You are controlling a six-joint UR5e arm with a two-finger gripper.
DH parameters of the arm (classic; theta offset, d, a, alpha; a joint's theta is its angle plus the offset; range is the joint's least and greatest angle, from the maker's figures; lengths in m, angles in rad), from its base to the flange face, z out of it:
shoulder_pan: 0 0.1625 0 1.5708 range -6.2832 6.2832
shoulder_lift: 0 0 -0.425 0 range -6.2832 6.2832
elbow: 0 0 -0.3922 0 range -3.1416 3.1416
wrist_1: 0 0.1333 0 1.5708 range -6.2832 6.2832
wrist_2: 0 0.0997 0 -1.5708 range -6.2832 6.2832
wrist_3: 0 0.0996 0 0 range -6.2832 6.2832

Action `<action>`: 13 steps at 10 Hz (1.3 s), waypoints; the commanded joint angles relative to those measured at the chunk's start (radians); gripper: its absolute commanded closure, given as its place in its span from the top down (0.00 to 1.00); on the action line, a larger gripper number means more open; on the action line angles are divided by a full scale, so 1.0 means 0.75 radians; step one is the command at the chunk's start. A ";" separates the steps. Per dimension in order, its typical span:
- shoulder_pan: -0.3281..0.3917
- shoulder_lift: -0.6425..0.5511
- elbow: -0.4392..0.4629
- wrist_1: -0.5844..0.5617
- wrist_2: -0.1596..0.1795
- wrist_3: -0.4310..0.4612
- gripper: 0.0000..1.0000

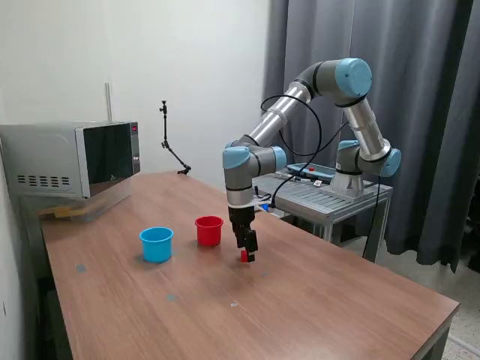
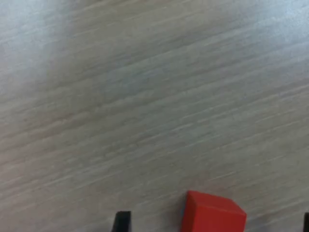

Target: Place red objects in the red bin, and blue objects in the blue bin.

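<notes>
A single UR5e arm reaches down over a brown wood-grain table (image 1: 315,300), its black two-finger gripper (image 1: 247,257) pointing straight at the surface so that the fingers can straddle a small solid red cube (image 1: 244,256). In the exterior view the cube sits at the fingertips, on or just above the tabletop; which of the two cannot be told. In the wrist view the red cube (image 2: 212,212) lies between two dark fingertips (image 2: 121,221), with table showing between the cube and the fingertip that is clearly seen, so the jaws appear spread and not yet pinching. Just to the exterior view's left of the gripper stands the small round red plastic cup (image 1: 209,230), the likely destination for this cube; the short gap suggests a brief carry. Further left stands the small round light blue plastic cup (image 1: 157,244), apart from the red one, keeping the two colours separate. No dark blue cubes are visible. A grey microwave oven (image 1: 71,161) rests at the table's far left
</notes>
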 commanded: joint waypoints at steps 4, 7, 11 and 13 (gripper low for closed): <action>0.006 -0.002 0.004 0.007 0.000 0.005 1.00; 0.026 -0.004 0.004 0.009 0.002 0.007 1.00; 0.026 -0.004 0.002 0.007 0.000 0.017 1.00; 0.028 -0.004 0.004 0.007 -0.002 0.034 1.00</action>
